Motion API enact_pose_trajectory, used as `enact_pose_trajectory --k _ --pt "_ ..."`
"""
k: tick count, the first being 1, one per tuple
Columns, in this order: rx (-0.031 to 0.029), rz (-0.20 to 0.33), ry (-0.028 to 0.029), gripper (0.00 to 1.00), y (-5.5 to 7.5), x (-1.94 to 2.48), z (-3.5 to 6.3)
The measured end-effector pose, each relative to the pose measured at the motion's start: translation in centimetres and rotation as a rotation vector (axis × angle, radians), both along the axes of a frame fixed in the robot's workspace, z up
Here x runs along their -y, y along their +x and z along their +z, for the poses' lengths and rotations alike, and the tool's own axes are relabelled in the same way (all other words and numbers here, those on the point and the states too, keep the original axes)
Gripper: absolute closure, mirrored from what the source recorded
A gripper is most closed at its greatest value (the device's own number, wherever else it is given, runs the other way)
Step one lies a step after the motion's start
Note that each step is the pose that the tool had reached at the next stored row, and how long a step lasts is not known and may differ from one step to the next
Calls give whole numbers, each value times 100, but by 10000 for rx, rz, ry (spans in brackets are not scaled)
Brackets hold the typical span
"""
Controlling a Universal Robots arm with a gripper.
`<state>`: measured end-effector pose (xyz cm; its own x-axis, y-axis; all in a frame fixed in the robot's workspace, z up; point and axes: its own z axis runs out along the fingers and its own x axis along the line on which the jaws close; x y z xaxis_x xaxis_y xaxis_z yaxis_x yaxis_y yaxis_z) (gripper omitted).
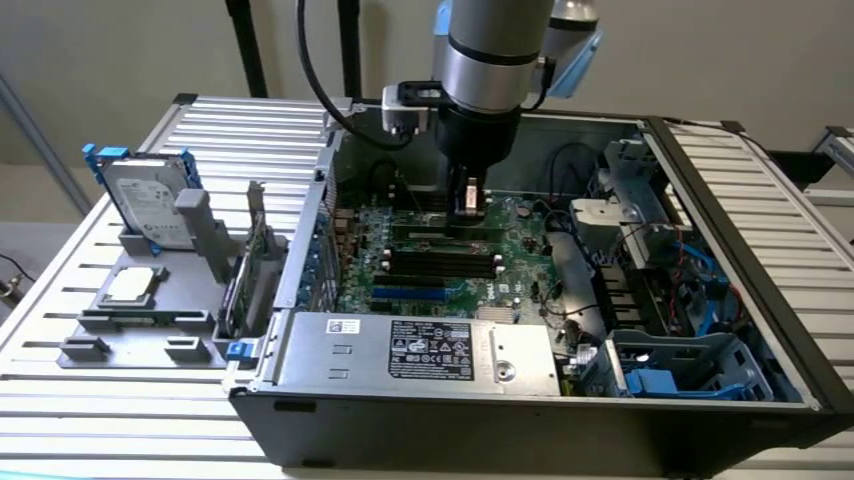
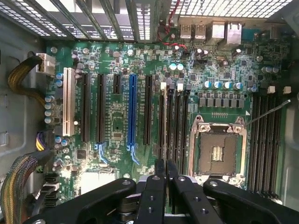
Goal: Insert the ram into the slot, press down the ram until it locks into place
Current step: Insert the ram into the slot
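Note:
In the exterior view my gripper [image 1: 467, 213] reaches down into the open computer case over the motherboard [image 1: 527, 250]. Just under its tip a thin green ram [image 1: 424, 237] hangs on edge above the black slots [image 1: 427, 244] of the memory bank. The gripper is over the ram's end toward the exterior view's right. In the wrist view the two black fingers [image 2: 160, 186] sit pressed almost together, with the gripper [image 2: 166, 164] in line with a black slot [image 2: 162, 126]. They pinch the ram.
Empty black memory sockets [image 1: 441, 264] lie below the ram, then a blue socket [image 1: 411, 293]. The power supply [image 1: 420, 350] fills the case front, and cables and drive bays [image 1: 667, 300] crowd the exterior view's right. Outside stand a hard drive [image 1: 144, 200] and an upright card [image 1: 254, 260].

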<state>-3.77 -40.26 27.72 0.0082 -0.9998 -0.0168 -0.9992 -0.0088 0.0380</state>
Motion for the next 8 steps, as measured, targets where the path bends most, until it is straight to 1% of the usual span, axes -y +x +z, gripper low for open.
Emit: enact_pose_trajectory --k 8 --pt "-11 -2 -2 87 0 0 -144"
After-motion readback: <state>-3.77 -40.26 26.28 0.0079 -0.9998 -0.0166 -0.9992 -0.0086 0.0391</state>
